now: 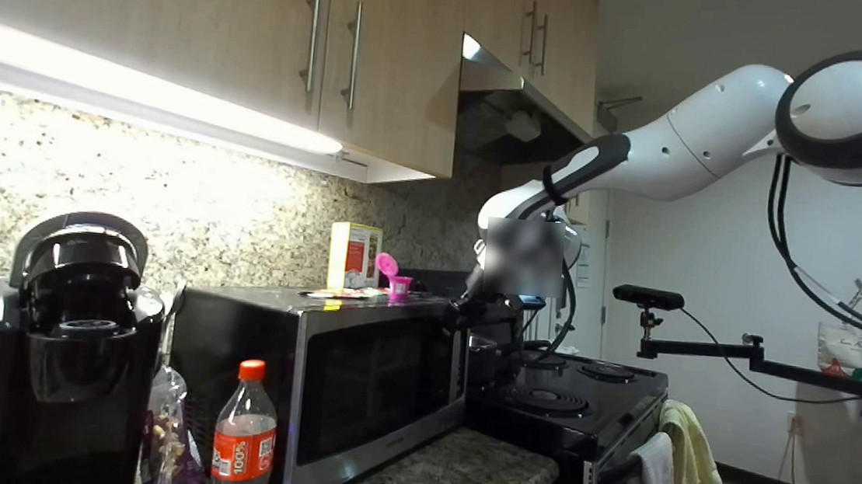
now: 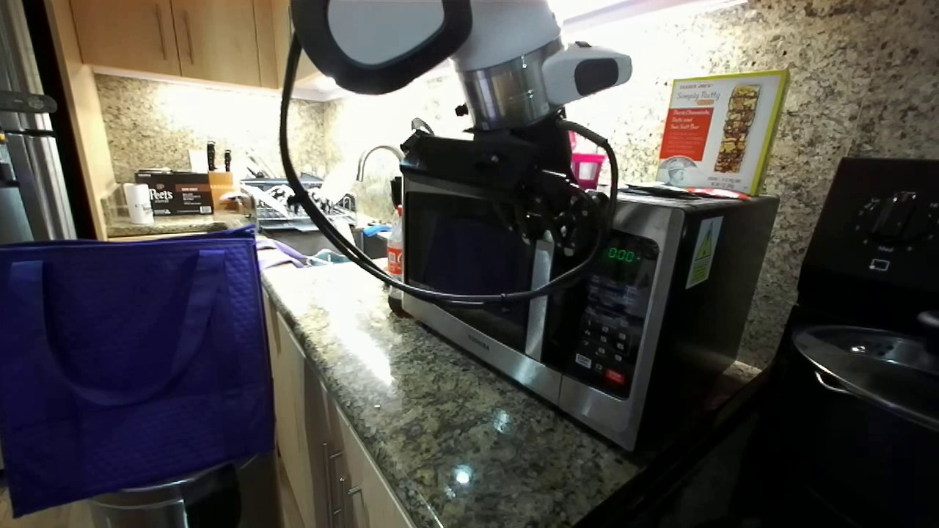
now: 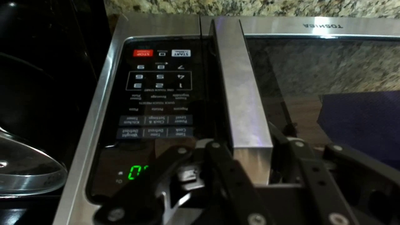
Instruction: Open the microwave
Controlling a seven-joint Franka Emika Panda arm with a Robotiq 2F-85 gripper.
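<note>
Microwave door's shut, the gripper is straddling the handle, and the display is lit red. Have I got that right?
One slip: the display is lit green, not red, as an exterior view and the wrist view show. The rest stands: the microwave door is shut and the gripper is straddling the handle.

"TOSHIBA" and "0:00" on the microwave (image 2: 594, 315).

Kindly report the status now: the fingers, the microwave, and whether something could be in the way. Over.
Fingers closed on the door handle. Microwave shut. Arm cable loops across its front in an exterior view; might snag.
</note>
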